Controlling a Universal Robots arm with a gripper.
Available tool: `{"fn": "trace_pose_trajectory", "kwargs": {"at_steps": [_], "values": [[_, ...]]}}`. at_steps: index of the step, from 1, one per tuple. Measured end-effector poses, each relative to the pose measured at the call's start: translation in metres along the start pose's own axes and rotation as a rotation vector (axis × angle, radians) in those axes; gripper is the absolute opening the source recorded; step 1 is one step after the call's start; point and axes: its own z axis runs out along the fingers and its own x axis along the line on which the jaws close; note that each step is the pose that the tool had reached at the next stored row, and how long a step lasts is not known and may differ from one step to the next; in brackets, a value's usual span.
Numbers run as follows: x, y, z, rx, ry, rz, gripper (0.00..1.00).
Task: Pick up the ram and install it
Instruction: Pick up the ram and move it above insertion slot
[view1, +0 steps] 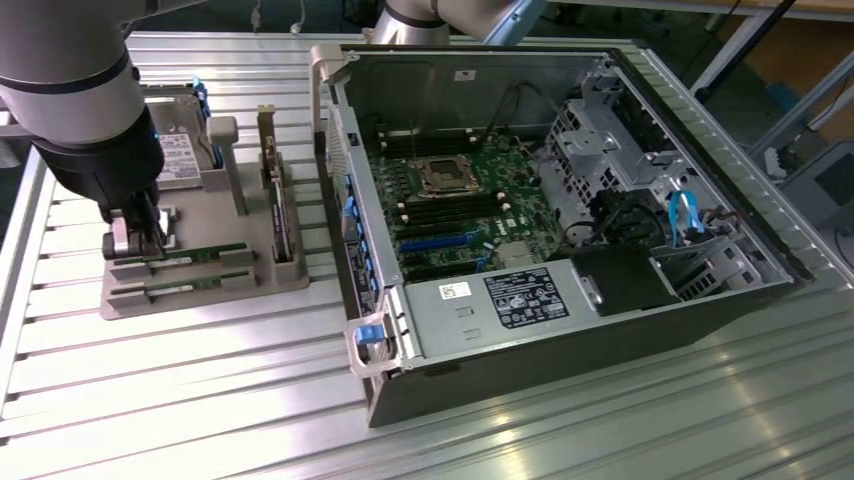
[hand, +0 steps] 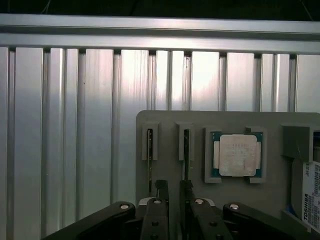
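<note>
Ribbed metal table (view1: 200, 400), grey tray (view1: 274, 285) holding the ram (view1: 200, 257), processor (hand: 237, 155) and drive (view1: 176, 152), tool (view1: 139, 240) low over it, fingers (hand: 161, 190) apart

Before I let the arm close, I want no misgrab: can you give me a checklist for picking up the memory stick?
1. Gripper open: ok, fingers apart, nothing held.
2. Memory sticks seated in grey holder: ok.
3. One stick lined up between the fingers: cannot tell.
4. Computer case open, board exposed: ok.
5. Free slot on the board: cannot tell.
</note>
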Motion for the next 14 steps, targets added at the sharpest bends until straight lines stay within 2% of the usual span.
{"fn": "trace_pose_trajectory", "kwargs": {"at_steps": [5,14], "values": [[0.002,0.0001,0.0002,0.0002,-0.0001,0.0,0.24],[0.012,0.001,0.0002,0.0001,-0.0001,0.0,0.24]]}}
